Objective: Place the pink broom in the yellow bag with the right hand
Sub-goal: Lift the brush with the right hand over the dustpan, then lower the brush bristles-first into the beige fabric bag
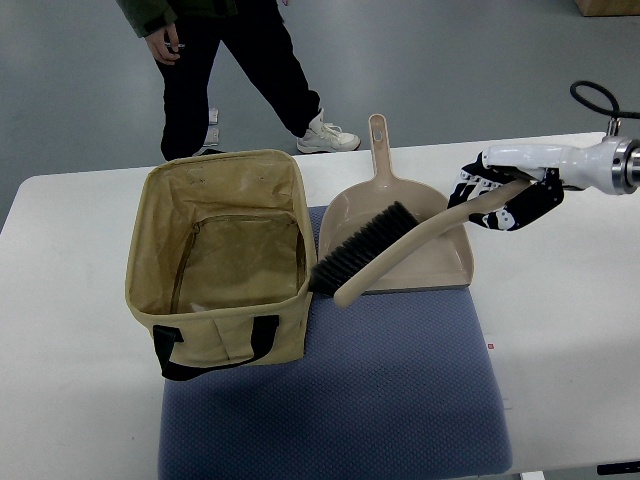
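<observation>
The pink broom has a beige-pink handle and black bristles. It hangs tilted over the matching dustpan, bristle end low near the bag's right wall. My right hand comes in from the right edge and is shut on the handle's far end. The yellow bag stands open on the left part of the mat, its inside showing a flat base panel and black carry straps at the front. The left arm is out of view.
A blue-grey mat lies on the white table under bag and dustpan. A person in dark trousers and white shoes stands beyond the table's far edge. A black cable loops at the top right.
</observation>
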Available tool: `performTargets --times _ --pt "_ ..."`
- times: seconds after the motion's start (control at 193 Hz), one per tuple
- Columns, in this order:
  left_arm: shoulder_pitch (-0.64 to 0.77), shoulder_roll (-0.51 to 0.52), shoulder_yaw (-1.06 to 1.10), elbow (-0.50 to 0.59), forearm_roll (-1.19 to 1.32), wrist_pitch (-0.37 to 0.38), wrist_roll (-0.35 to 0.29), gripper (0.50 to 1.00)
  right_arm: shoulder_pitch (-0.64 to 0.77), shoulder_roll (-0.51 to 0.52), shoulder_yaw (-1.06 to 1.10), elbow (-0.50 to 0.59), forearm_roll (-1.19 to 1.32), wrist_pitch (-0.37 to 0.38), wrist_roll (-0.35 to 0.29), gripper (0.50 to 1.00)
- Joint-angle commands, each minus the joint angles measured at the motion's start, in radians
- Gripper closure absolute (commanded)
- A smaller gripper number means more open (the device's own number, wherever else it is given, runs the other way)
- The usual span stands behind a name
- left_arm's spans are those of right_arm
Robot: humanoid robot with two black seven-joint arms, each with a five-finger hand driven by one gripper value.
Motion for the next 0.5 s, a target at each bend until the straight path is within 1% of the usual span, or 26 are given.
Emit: performTargets --times 0.0,0.15,0.269,0.326,0.419,0.497 --pt "0.000 0.000 0.000 0.000 0.000 0.000 0.000 0.500 0.019 -0.021 0.059 -0.003 0.035 0.033 0.000 1.000" --pt "0.000 0.000 0.000 -0.003 0.000 0.000 0.000 0.500 0.087 -0.018 0.067 -0.010 0.061 0.035 -0.006 1.000" --pt "0.000 0.000 0.000 -0.006 0.000 0.000 0.000 0.500 0.143 0.003 0.056 -0.043 0.083 0.026 -0.011 1.000" --pt "0.000 0.000 0.000 -0.008 0.000 0.000 0.000 0.500 0.174 0.039 0.050 -0.077 0.084 0.024 -0.012 1.000" --pt "0.000 0.000 0.000 -0.008 0.000 0.000 0.000 0.500 0.243 0.138 0.024 -0.148 0.075 0.026 -0.015 1.000" --pt "0.000 0.000 0.000 -0.008 0.000 0.000 0.000 0.500 0.295 0.183 -0.023 -0.200 0.070 0.026 -0.015 1.000"
